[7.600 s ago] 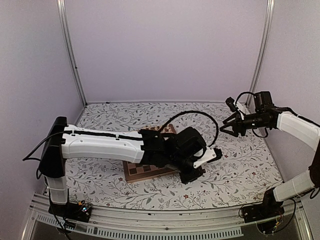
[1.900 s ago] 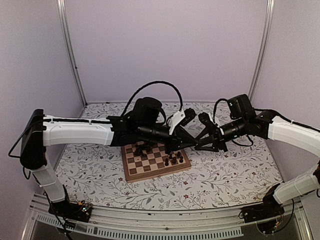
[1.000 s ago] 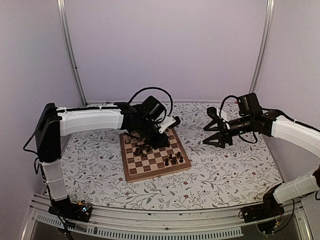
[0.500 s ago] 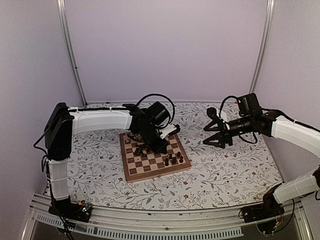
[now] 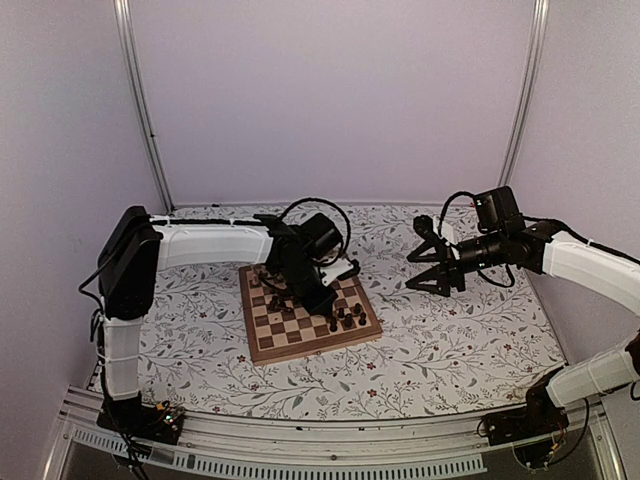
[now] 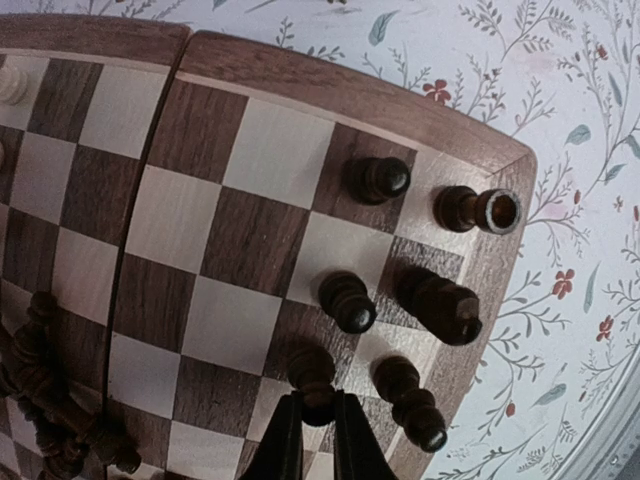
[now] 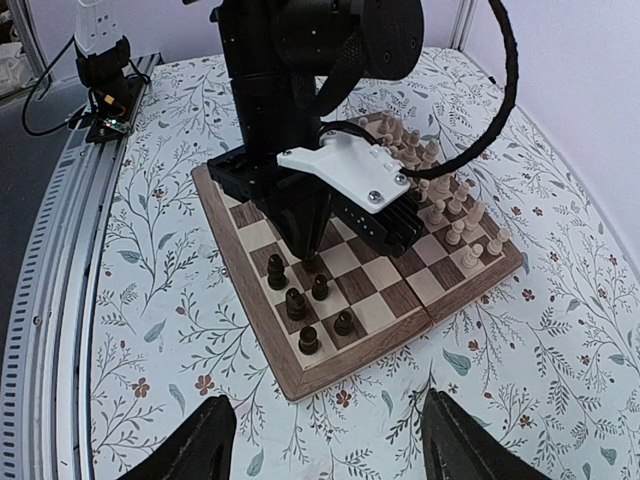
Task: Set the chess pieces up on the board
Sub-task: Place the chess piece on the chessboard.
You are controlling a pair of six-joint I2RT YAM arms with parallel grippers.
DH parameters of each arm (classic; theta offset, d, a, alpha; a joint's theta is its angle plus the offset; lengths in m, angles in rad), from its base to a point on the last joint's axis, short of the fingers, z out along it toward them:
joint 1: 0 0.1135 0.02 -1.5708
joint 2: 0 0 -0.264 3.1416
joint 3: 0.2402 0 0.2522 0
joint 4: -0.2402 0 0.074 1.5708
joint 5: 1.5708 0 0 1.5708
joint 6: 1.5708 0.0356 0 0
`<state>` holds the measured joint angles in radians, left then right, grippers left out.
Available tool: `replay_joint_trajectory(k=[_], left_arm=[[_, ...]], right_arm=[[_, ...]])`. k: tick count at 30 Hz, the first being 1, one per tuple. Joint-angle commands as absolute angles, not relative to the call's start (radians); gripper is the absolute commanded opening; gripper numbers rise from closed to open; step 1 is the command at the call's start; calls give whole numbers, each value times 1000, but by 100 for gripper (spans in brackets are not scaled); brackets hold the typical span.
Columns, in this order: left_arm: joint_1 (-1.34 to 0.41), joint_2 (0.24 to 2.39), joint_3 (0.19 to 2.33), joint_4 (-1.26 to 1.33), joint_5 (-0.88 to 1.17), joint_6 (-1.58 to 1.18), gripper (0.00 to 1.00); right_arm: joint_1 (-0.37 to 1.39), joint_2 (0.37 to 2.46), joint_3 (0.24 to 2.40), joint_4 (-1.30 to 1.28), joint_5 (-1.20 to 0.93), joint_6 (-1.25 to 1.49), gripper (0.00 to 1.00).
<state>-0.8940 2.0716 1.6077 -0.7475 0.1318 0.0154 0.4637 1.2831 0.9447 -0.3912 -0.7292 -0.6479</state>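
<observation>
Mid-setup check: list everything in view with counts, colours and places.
board: one, dark brown and cream squares, light brown rim; middle of the table cover.
loose dark pieces: five, brown-black; by the board's right edge, near half.
gripped dark piece: one, brown-black; among those five.
dark heap: count unclear, brown-black; left part of the board.
pale pieces: count unclear, tan; along the far side of the board.
table cover: one, white with floral print; under the board.
left gripper: one, black; shut on the gripped dark piece.
right gripper: one, black; open, empty, above the cover right of the board.
</observation>
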Motion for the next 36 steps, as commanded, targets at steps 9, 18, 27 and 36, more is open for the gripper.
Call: replay_joint_trajectory(k=[9,18,27,36], left_arm=[[-890,2115,1657,-760,169,6,6],[-894,2117,1657,-765,155,4,23],[-894,2025,1672,-772,126,4,35],[-837,1863,1549,-732,-69,38,36]], right_arm=[[460,1297,934,-393,-722,-660,67],[462,1298,936,-396,-726,-660,67],[460,1299,938,-397,-735,-652,67],[460,1317,946,-390,-712,-649,66]])
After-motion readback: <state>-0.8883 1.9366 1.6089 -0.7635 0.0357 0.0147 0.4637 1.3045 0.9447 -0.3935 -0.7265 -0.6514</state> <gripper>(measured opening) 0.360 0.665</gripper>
